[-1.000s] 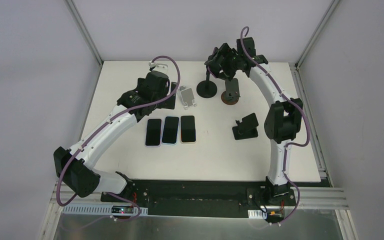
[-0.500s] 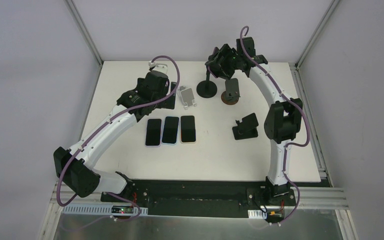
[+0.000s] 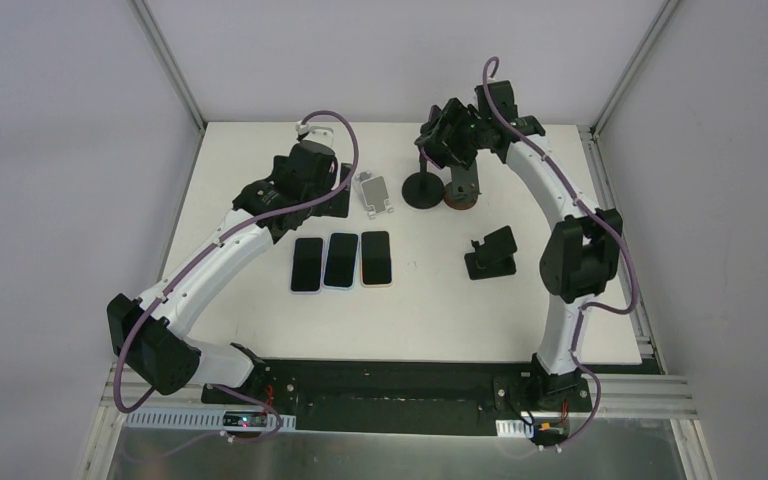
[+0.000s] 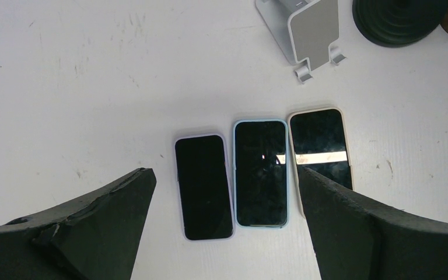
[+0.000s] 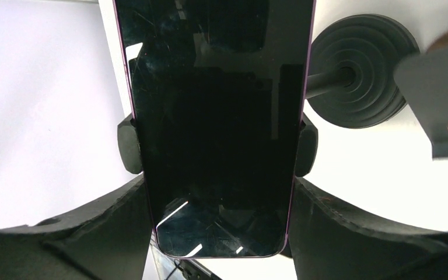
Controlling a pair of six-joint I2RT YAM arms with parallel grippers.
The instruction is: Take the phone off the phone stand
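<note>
A dark phone [image 5: 216,116] with a purple edge sits clamped in a black stand, whose side clamps [image 5: 129,146] grip its edges. The stand's round black base [image 5: 359,79] shows behind it, and also in the top view [image 3: 422,188]. My right gripper [image 5: 219,186] is shut on the phone's lower end, one finger on each long edge. In the top view the right gripper [image 3: 442,135] is at the far middle of the table and hides the phone. My left gripper [image 4: 224,175] is open and empty, high above three phones lying flat; it also shows in the top view [image 3: 332,195].
Three phones lie side by side: purple-cased [image 4: 203,185], blue-cased [image 4: 261,172], cream-cased [image 4: 321,146]. A silver stand [image 4: 312,29] stands behind them. A stand with a brown base [image 3: 463,190] and a black folding stand [image 3: 490,255] are to the right.
My right arm has shifted a little to the right, with the gripper still at the clamped phone. The stand's base has shifted slightly too. The left arm has not moved.
</note>
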